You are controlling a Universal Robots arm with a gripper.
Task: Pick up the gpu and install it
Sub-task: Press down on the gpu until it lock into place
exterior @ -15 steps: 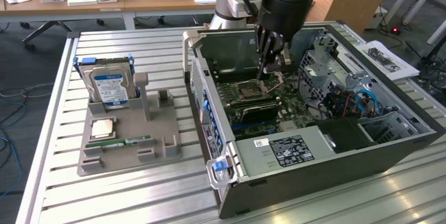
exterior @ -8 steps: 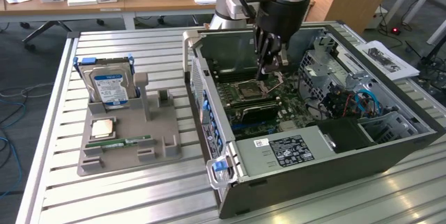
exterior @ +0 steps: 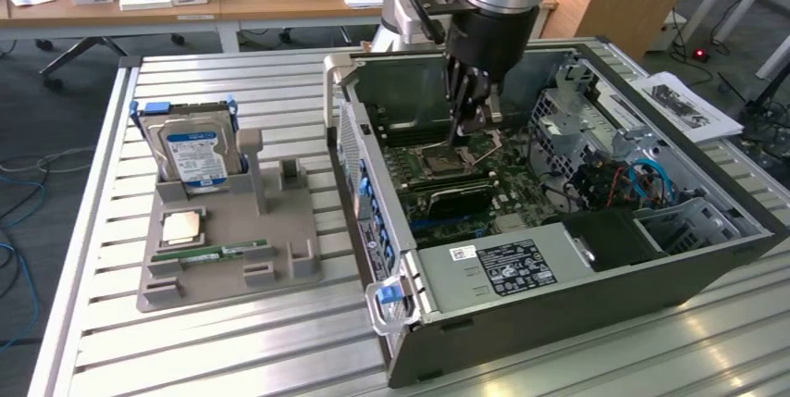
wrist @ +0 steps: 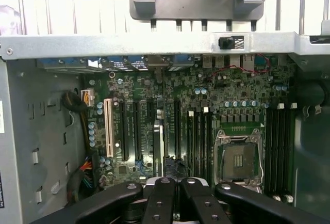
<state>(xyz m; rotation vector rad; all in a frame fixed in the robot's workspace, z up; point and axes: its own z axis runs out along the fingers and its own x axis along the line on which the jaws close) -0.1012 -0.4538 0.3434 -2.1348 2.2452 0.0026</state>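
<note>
Looking into the open computer case (exterior: 691,272), you see the gripper (exterior: 473,134) shut tight with nothing between its fingers, hanging over the card slots. The graphics card (exterior: 457,199) stands on edge in the slots on the board (exterior: 509,178), near the gripper but apart from it. 1 hard drive (exterior: 198,158) sits on the tray (exterior: 287,263) outside.
</note>
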